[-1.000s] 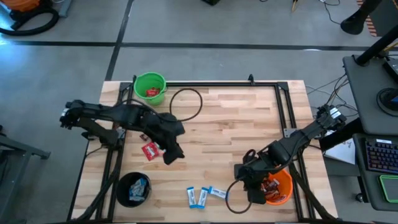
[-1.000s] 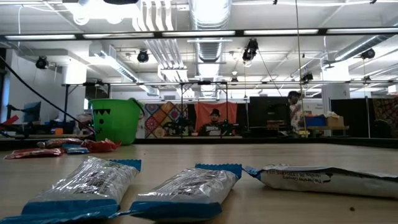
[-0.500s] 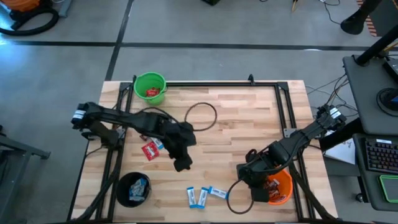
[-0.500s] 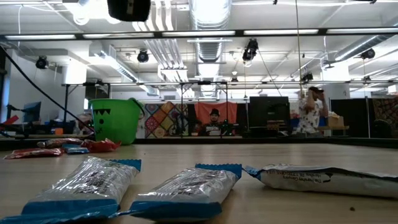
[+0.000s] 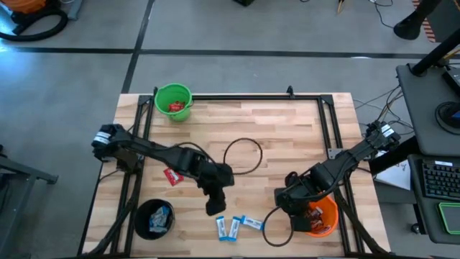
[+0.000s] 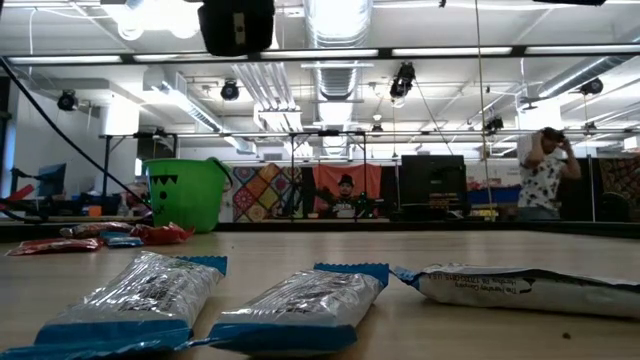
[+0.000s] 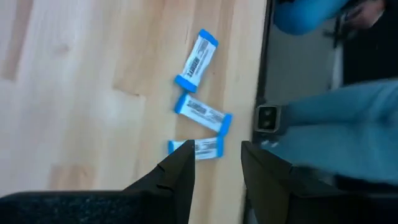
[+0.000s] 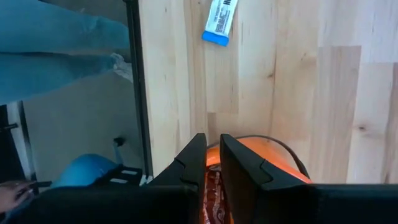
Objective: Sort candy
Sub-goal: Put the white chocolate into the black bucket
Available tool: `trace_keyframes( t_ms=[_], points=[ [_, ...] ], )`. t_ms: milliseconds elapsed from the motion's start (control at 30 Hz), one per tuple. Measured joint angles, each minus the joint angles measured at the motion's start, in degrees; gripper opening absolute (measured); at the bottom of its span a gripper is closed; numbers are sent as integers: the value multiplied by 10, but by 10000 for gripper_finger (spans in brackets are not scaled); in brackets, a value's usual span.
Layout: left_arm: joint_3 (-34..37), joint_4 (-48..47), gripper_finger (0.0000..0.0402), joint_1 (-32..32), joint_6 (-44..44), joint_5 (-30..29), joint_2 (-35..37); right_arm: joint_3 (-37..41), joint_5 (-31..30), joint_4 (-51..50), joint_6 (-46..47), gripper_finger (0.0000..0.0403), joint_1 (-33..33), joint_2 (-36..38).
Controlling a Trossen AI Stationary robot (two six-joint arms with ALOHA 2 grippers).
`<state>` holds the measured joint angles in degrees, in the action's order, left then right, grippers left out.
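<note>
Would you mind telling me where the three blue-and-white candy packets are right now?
In the high view, the three blue-and-white candy packets lie in a row near the table's front edge, between the black bucket and the orange bucket, just below the left hand.

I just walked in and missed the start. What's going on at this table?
A two-armed robot is sorting candy into buckets. The left gripper hovers open above three blue-and-white packets lying at the table's near edge, holding nothing. The right gripper is at the rim of the orange bucket, fingers nearly closed; whether it holds anything can't be seen. The green bucket has red candy in it, the black bucket has blue-and-white packets, and a red packet lies loose on the table.
</note>
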<state>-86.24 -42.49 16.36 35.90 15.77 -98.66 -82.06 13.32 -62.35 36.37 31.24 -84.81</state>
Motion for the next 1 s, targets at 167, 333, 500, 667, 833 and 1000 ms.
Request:
trace_keyframes(
  t_ms=[167,333,500,667,833,1000],
  points=[
    [0,-38,114,31,-109,-63,0,0,0,-9,-4,38,1,0],
    [0,-65,114,34,27,-78,-15,0,1,-23,33,38,4,1],
    [0,-57,114,41,229,-89,-55,0,1,-22,81,38,5,1],
    [0,0,114,56,319,-103,-104,0,1,-21,101,38,7,1],
    [0,45,114,69,346,-107,-130,0,4,-22,98,38,9,1],
    [0,43,114,73,352,-135,-133,0,6,-22,92,38,9,1]
  ],
)
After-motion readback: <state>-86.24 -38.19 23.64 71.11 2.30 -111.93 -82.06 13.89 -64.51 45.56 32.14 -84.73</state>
